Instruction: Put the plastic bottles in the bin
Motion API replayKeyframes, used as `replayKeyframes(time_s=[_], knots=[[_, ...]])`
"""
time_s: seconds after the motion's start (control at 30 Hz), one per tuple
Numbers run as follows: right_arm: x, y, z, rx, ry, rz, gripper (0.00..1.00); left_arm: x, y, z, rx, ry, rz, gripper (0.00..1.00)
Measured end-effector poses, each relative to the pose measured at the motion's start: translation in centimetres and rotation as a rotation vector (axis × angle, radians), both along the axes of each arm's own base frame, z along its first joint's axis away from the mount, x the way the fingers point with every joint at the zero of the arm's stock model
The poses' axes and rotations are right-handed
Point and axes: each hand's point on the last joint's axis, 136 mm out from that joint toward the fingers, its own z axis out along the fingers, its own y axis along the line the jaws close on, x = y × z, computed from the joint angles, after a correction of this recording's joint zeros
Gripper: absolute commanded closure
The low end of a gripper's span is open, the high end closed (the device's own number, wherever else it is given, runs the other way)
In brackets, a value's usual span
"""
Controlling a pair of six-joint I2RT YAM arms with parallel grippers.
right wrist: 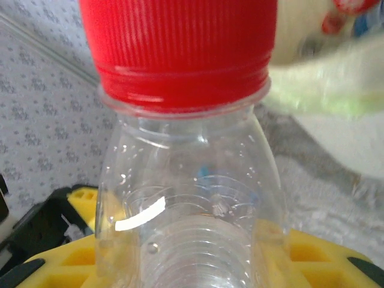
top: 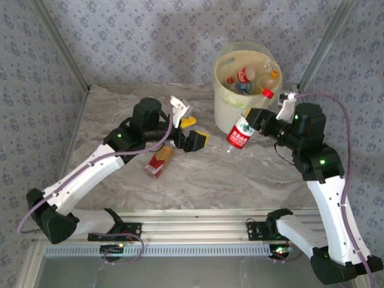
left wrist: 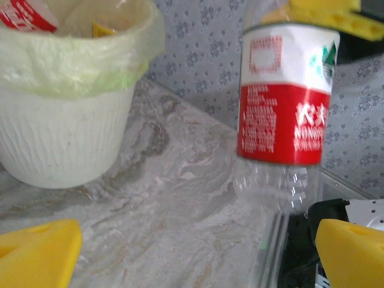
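Note:
A clear plastic bottle with a red and white label point(top: 240, 133) hangs tilted just in front of the bin point(top: 225, 111), its base down. My right gripper point(top: 254, 117) is shut on its upper part. In the right wrist view the red cap point(right wrist: 180, 54) tops the clear body, with the yellow fingers point(right wrist: 324, 258) on both sides. Another bottle with an orange-red label point(top: 159, 161) lies on the table near my left gripper point(top: 193, 131), which is open and holds nothing. The cream bin point(left wrist: 60, 144) has several bottles inside.
The marble-patterned table point(top: 198, 174) is walled by patterned cloth at the back and both sides. The metal rail point(top: 198, 219) runs along the near edge. In the left wrist view the held bottle point(left wrist: 282, 114) hangs right of the bin, above the table.

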Motion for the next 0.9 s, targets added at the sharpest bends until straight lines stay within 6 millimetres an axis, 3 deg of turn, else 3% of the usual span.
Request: replayKeyframes(time_s=[0.2,0.47,0.67,0.9], knots=[[3.0,-2.4,4.6,-0.102,-0.105,-0.14,0.54,0.4,2.2,0.6,0.0,-0.1,0.032,0.0],[10.4,-4.8,7.7,-0.18,-0.164,-0.301,0.55,3.9,4.4,-4.4,0.144,-0.083,0.188,0.0],[17.5,-5.7,8.2,-0.2,-0.193,-0.383,0.56,4.9,5.4,-5.6,0.206,-0.074,0.256,0.0],[24.9,-4.9,6.0,-0.209,-0.18,-0.402,0.57,5.0,5.9,-6.0,0.237,-0.056,0.279,0.0]])
